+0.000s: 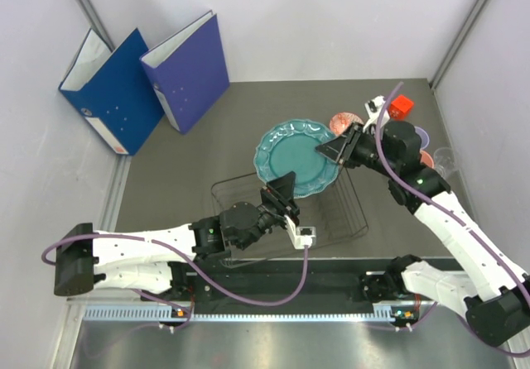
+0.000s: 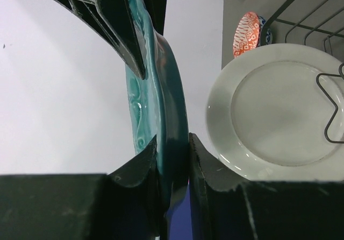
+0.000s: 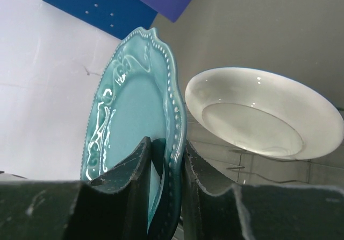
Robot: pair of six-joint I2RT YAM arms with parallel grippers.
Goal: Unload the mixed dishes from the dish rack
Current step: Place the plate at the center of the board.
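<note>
Teal glazed round plate with a beaded, scalloped rim [image 1: 290, 154] is held tilted above the thin dark wire dish rack [image 1: 352, 220], gripped by both hands at once. The left hand [image 2: 172, 151] is closed on the plate's near rim, its fingers pinching both faces. The right hand [image 3: 166, 156] is clamped on the rim farther along. Just right of the left hand's fingers is a white round plate [image 2: 274, 111], with a wire loop of the rack crossing its edge. Beyond it, farther from that hand, a small red-patterned bowl [image 2: 247, 33] sits on the grey counter [image 1: 199, 154].
</note>
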